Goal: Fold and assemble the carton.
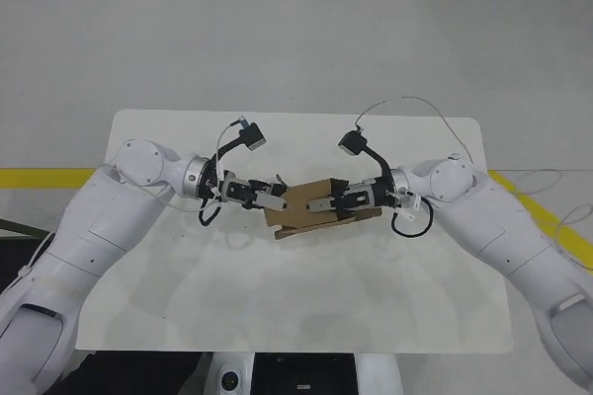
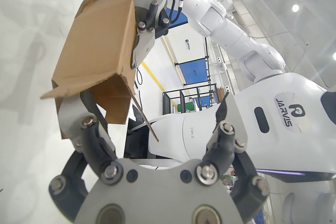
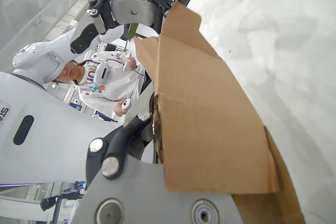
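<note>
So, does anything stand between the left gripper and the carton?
Nothing visible does. The left gripper, jaws open, is at the carton: one finger lies against its near flap. The right gripper holds the far end.

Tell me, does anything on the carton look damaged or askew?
Yes. The carton has a ragged, dark, frayed spot on its edge, close to the right gripper. It is also only half formed and skewed, with flaps sticking out loose.
</note>
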Tool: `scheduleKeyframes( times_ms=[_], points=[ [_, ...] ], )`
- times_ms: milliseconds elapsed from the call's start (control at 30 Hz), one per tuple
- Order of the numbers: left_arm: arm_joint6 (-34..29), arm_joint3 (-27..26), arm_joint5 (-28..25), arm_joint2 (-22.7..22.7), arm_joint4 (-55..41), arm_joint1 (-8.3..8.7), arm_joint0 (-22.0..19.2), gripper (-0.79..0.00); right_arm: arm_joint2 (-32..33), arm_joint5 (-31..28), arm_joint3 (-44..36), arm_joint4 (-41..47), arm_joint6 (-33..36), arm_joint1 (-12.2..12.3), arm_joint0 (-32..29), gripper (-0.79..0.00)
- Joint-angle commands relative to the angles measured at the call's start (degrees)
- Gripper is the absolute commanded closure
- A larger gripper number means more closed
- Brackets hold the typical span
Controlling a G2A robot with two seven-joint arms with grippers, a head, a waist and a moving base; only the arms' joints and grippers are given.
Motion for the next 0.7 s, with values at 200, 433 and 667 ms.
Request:
scheduleKeyframes(
  times_ms=[200, 433, 667],
  points=[
    [0.10, -0.71, -0.10, -0.25, 1.98, 0.38, -0.41, -0.785, -1.51, 0.99, -0.41, 1.13, 1.00, -0.81, 0.53, 0.000],
    [0.16, -1.44, -0.16, -0.01, 3.74, 0.81, -0.57, -0.785, -1.23, -0.49, 1.92, 0.90, -0.48, -0.86, 0.99, 0.000],
    [0.38, -2.25, -0.38, 0.08, 4.28, 1.31, -0.11, -0.785, -0.25, -2.09, 2.80, 0.17, -2.09, -0.15, 0.89, 0.000]
  ],
)
